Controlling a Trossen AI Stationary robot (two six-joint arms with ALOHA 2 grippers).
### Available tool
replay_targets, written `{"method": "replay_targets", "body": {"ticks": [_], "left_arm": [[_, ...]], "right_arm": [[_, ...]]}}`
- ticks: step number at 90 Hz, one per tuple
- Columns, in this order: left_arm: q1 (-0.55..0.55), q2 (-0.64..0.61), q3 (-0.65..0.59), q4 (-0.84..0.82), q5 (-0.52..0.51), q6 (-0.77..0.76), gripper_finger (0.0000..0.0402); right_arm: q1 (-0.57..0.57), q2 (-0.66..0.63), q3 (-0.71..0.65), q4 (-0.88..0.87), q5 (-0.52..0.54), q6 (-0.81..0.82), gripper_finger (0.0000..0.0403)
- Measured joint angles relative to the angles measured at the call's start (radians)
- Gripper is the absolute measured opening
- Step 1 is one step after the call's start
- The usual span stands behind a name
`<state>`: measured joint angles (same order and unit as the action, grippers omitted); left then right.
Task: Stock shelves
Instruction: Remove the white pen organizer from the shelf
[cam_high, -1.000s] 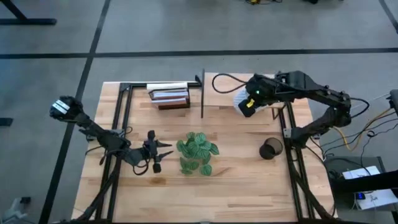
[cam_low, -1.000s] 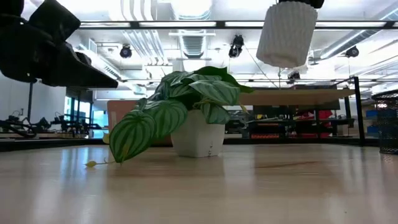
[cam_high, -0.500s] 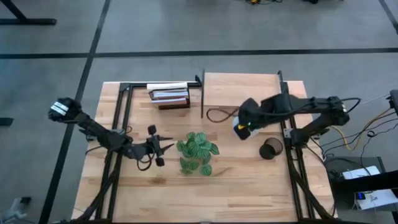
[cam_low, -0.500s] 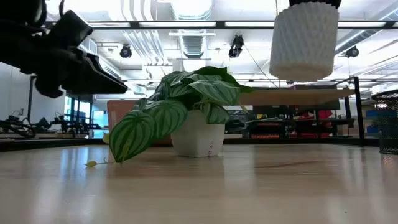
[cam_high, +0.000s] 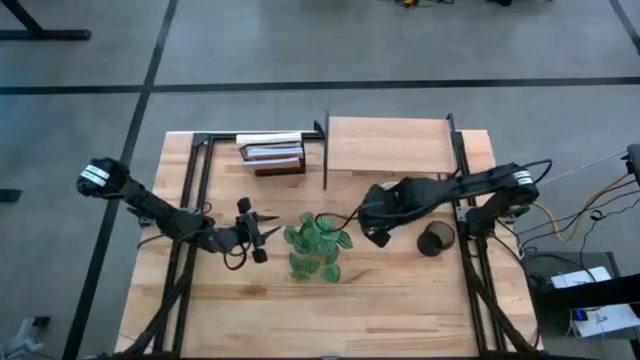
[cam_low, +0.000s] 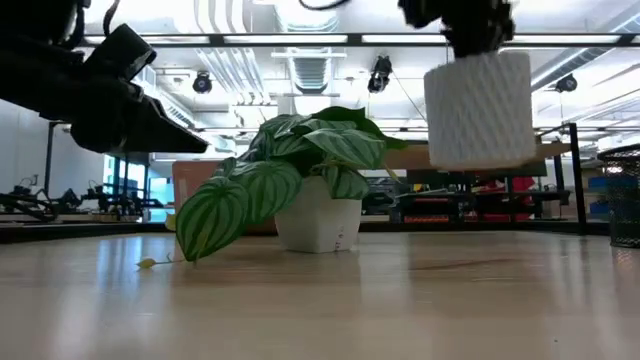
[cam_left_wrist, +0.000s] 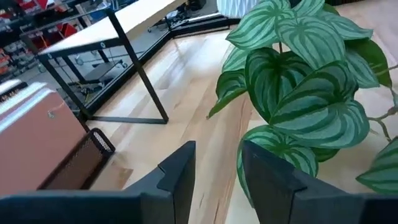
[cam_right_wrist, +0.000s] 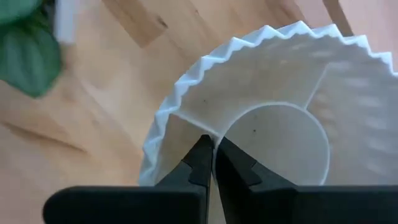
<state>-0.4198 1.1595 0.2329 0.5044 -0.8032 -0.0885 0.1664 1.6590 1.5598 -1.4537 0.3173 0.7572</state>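
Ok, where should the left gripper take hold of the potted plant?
Probably the white pot, low on its wall, coming level from the side. Leaves cover its top from above, and the left gripper, jaws open, sits beside it.

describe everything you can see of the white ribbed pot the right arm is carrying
The white ribbed pot is a round, empty vessel with a faceted, textured wall and a zigzag rim; it looks like ceramic or plastic. It hangs upright in the air, clear of the light-wood tabletop, touching nothing but the right gripper, whose dark fingers are shut on the thin ring inside it. It sits just right of the potted plant with striped green leaves.
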Motion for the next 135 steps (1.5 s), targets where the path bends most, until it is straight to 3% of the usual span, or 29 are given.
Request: {"method": "replay_targets", "body": {"ticks": [28, 49, 72, 135], "left_arm": [[0.0, 0.0, 0.0, -0.074, 0.001, -0.14, 0.0101], [0.0, 0.0, 0.0, -0.074, 0.001, -0.157, 0.0111], [0.0, 0.0, 0.0, -0.072, 0.001, -0.156, 0.0121], [0.0, 0.0, 0.0, -0.072, 0.0, -0.152, 0.0108]], "right_arm": [[0.002, -0.055, -0.142, 0.061, 0.0, -0.026, 0.0], [-0.001, -0.172, -0.323, 0.204, -0.01, -0.009, 0.0], [-0.001, -0.208, -0.468, 0.209, -0.038, 0.077, 0.0], [-0.001, -0.3, -0.59, 0.24, -0.095, 0.171, 0.0]]}}
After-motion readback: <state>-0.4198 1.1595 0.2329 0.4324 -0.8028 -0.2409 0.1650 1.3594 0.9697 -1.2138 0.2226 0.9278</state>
